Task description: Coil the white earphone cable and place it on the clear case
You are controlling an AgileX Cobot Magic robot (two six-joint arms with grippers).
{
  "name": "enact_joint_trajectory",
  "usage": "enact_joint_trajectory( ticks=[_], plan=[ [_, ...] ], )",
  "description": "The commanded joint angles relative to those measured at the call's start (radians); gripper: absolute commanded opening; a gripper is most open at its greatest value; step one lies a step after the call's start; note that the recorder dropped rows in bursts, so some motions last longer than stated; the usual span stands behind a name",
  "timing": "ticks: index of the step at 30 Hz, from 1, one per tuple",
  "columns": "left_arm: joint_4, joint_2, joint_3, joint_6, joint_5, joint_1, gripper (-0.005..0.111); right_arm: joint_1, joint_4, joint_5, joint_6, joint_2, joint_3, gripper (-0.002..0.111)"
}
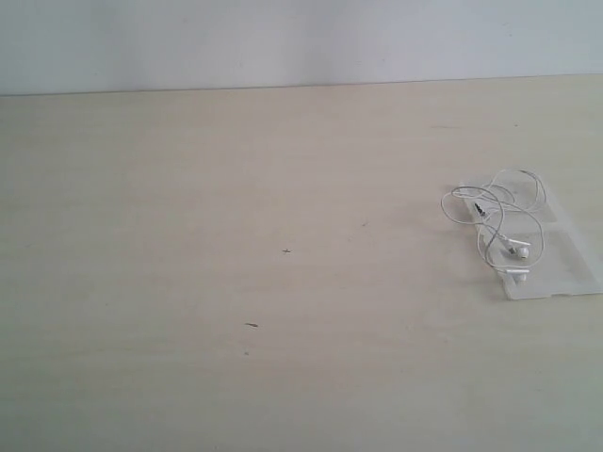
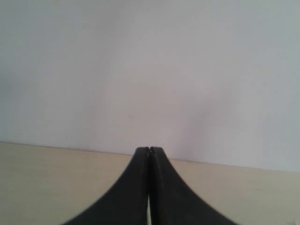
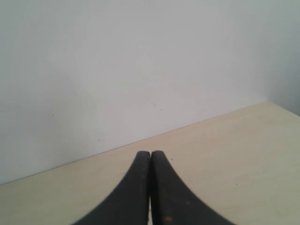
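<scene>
The white earphone cable (image 1: 497, 209) lies in loose loops on top of the clear case (image 1: 565, 254) at the right of the exterior view, its two earbuds (image 1: 520, 251) resting on the case's near half. Part of one loop hangs past the case's left edge onto the table. Neither arm shows in the exterior view. My left gripper (image 2: 149, 150) is shut with nothing between its black fingers, facing the wall. My right gripper (image 3: 150, 153) is likewise shut and empty, pointing at the table's far edge. Neither wrist view shows the cable or the case.
The pale wooden table (image 1: 236, 264) runs back to a white wall (image 1: 283, 42). A few small dark specks (image 1: 252, 325) mark the tabletop. The table's corner shows in the right wrist view.
</scene>
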Motion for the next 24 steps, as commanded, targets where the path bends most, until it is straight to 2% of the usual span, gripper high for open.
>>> enact_joint_trajectory(
  ticks=[1, 6, 10, 15, 19, 24],
  plan=[
    [0.004, -0.019, 0.002, 0.011, 0.077, 0.001, 0.0, -0.004, -0.011, -0.005, -0.006, -0.004, 0.004, 0.0],
    [0.004, -0.019, 0.002, 0.014, 0.194, 0.001, 0.0, -0.004, -0.011, -0.005, -0.004, -0.004, 0.004, 0.0],
    [0.004, -0.019, 0.002, 0.014, 0.201, 0.001, 0.0, -0.004, -0.011, -0.003, -0.006, -0.004, 0.004, 0.0],
    [0.006, -0.019, 0.002, 0.014, 0.313, 0.001, 0.0, -0.004, -0.011, -0.003, -0.006, -0.004, 0.004, 0.0],
    [0.009, -0.019, 0.002, 0.014, 0.346, 0.001, 0.0, -0.004, -0.011, -0.003, -0.006, -0.004, 0.004, 0.0],
    [0.084, -0.019, 0.002, 0.014, 0.382, 0.001, 0.0, -0.004, -0.011, -0.003, -0.006, -0.004, 0.004, 0.0]
  ],
)
